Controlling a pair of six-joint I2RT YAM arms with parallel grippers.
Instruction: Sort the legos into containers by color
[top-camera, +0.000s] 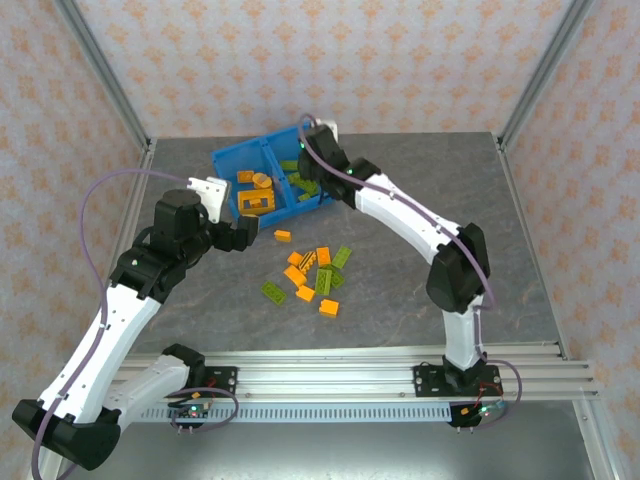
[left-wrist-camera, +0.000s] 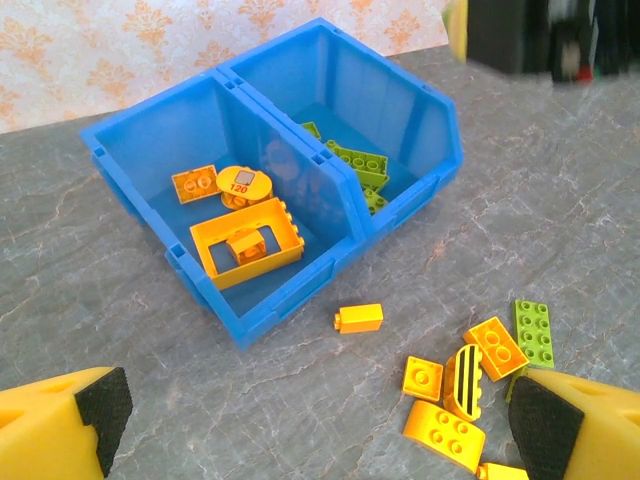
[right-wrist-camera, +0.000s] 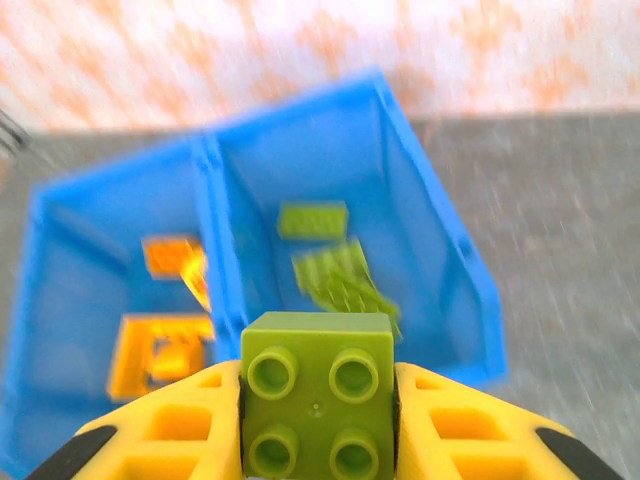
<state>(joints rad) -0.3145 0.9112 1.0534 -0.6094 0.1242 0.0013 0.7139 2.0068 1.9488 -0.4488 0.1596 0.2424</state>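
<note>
Right end effector (right-wrist-camera: 318, 425) clamped green brick (right-wrist-camera: 316, 345) by flat sides; likely light, rigid, slick. Left end effector (left-wrist-camera: 315, 425) stood wide open.

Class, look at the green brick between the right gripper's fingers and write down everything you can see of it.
The olive-green brick is a square two-by-two piece of smooth, glossy-looking plastic, four round studs facing the wrist camera. The right gripper clamps it, its yellow fingers pressed against two opposite sides; nothing else touches it. It sits level, held clear of the table. Beyond it lies the blue bin, whose right-hand compartment in this view holds other green bricks.
</note>
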